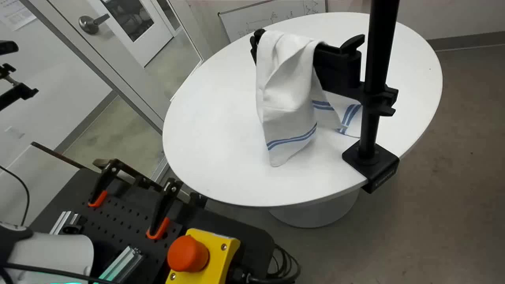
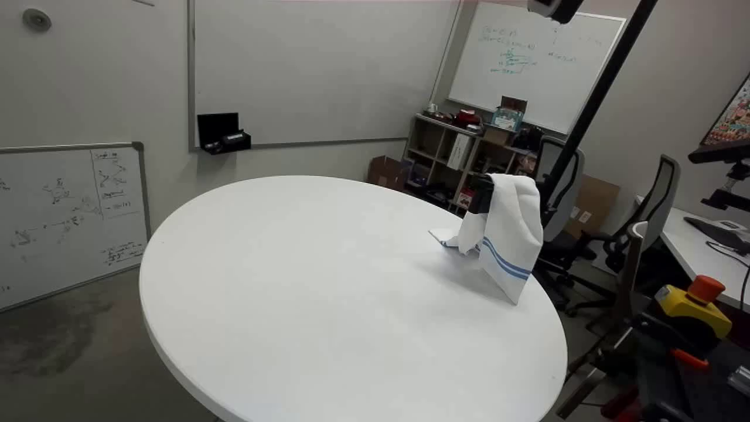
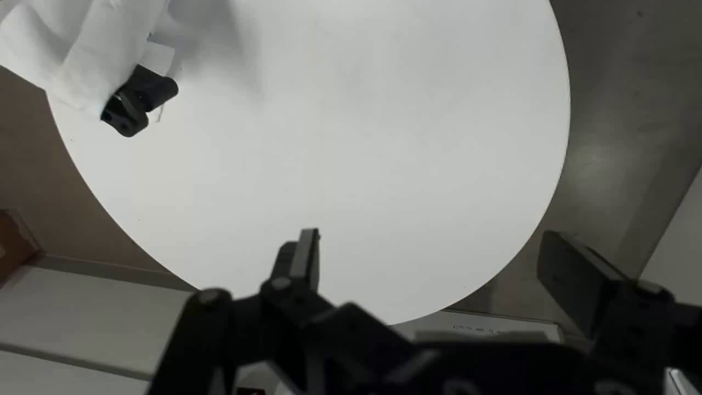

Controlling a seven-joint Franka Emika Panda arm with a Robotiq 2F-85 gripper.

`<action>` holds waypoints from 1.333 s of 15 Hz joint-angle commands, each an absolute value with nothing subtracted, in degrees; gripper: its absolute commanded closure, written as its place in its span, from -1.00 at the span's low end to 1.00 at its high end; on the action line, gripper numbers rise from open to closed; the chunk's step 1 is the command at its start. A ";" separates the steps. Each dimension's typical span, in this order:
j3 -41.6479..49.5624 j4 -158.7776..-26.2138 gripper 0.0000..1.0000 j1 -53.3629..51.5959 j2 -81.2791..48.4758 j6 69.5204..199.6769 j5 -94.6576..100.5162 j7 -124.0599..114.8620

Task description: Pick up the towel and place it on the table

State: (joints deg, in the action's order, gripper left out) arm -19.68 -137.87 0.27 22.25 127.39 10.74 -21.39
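The white towel [image 1: 286, 79] with blue stripes is draped over the black arm of the clamp stand [image 1: 376, 71], above the round white table [image 1: 213, 130]. In an exterior view, the towel [image 2: 510, 234] hangs near the edge of the table [image 2: 328, 305], and a striped corner appears to lie on the top. In the wrist view the towel [image 3: 82, 55] is at the upper left, partly out of frame, beside the stand's arm end [image 3: 137, 101]. My gripper [image 3: 430, 236] is open and empty over the table [image 3: 351, 137], apart from the towel. I cannot make out the gripper in the exterior views.
The stand's base [image 1: 371, 161] is clamped at the table edge, with its pole [image 2: 597, 99] rising high. A black cart carries a yellow box with a red button [image 1: 187, 252] and orange-tipped clamps [image 1: 159, 221]. Whiteboards [image 2: 322, 70] and shelves [image 2: 439, 152] stand beyond the table.
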 commanded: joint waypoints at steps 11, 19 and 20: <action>-12.33 -134.06 -1.00 5.30 18.28 127.73 15.13 -30.37; -4.28 -130.73 -1.00 10.17 11.48 131.46 16.45 -34.88; -2.83 -130.28 -1.00 10.38 10.00 132.92 16.04 -33.62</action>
State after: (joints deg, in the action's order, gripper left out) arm -5.84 -132.82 10.28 14.24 129.87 16.39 -34.24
